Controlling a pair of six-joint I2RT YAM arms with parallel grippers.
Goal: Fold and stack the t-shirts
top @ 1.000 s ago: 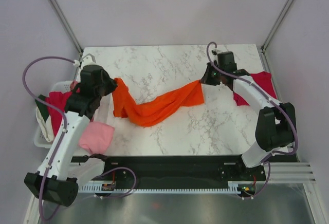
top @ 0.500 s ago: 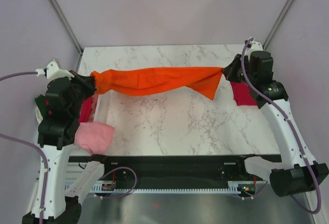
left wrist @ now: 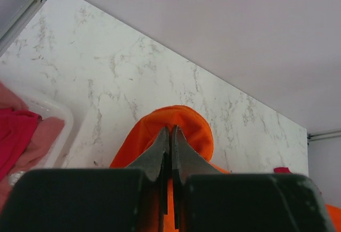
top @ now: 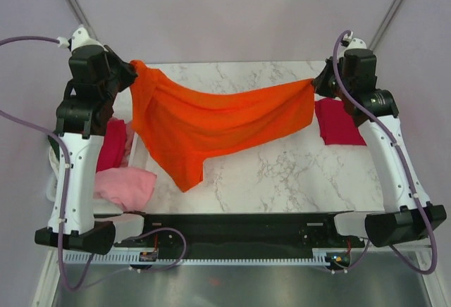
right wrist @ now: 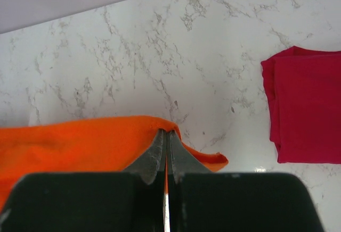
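Note:
The orange t-shirt (top: pixel 218 120) hangs spread in the air between my two grippers, high above the marble table (top: pixel 282 173). My left gripper (top: pixel 131 67) is shut on its left end, seen pinched in the left wrist view (left wrist: pixel 170 131). My right gripper (top: pixel 317 84) is shut on its right end, seen in the right wrist view (right wrist: pixel 167 133). A lower corner of the shirt droops towards the table's front left. A folded crimson red t-shirt (top: pixel 340 120) lies at the table's right, also in the right wrist view (right wrist: pixel 306 107).
A white plastic basket (top: pixel 137 153) stands off the table's left edge with a magenta tee (top: pixel 111 145) in it and a light pink tee (top: pixel 127 186) hanging over its front. Metal frame posts stand at the back corners.
Both arms have risen and pulled apart with the orange t-shirt. It went from hanging slack and bunched between the grippers to a taut band, and now hangs spread open in the air.

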